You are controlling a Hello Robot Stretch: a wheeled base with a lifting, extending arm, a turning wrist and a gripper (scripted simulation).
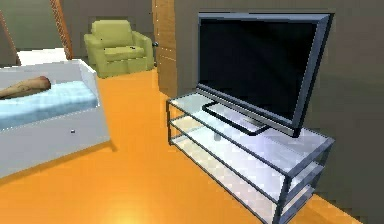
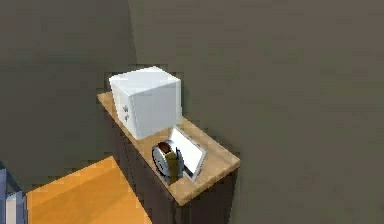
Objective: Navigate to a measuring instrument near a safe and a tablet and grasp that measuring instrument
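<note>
In the arm side view a white boxy safe (image 2: 145,100) stands on the far end of a narrow brown wooden cabinet (image 2: 218,172) against a dark wall. Nearer on the cabinet top a thin white tablet (image 2: 188,153) leans upright. Right beside the tablet, on its left, sits a small round thing (image 2: 163,157) with a pale face and a dark rim, close to the cabinet's front edge. It is too small to name for sure.
Orange floor (image 2: 85,195) lies left of the cabinet. In the forward view a big dark television (image 1: 262,65) stands on a glass-and-metal stand (image 1: 250,150) at the right. A white bed (image 1: 45,110) is at the left and a green armchair (image 1: 118,47) at the back.
</note>
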